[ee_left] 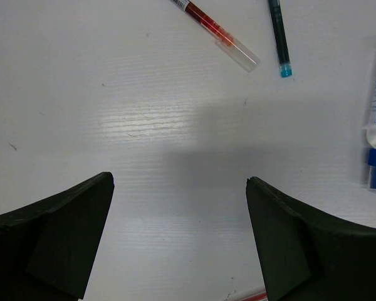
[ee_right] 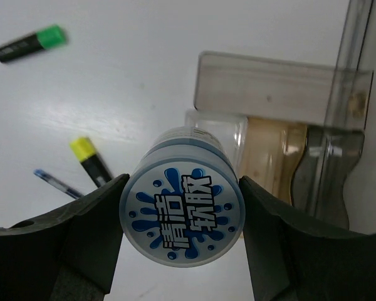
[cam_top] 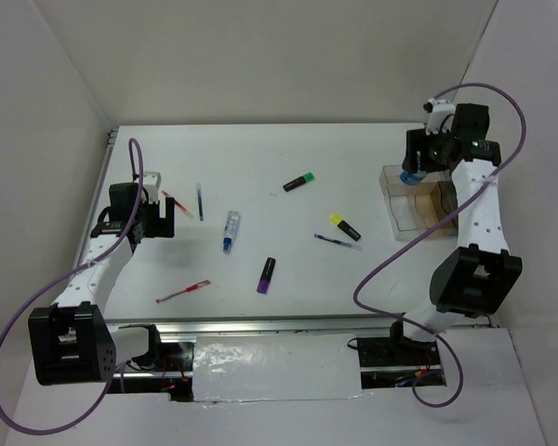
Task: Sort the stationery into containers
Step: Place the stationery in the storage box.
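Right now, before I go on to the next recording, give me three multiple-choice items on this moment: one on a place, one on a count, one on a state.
1. Where does the purple-ended highlighter lie?
A) against the far edge
B) at the right edge
C) mid-table, nearer the front edge than the white-blue tube

2. How many highlighters lie loose on the table?
A) one
B) three
C) five

3. The right gripper is:
A) shut on the round tub
B) open and empty
C) out of view

Answers:
1 C: the top view shows it below the tube, near the middle.
2 B: there is one with a green end, one with a yellow end and the purple one.
3 A: the right wrist view shows the gripper clamping the tub's sides.
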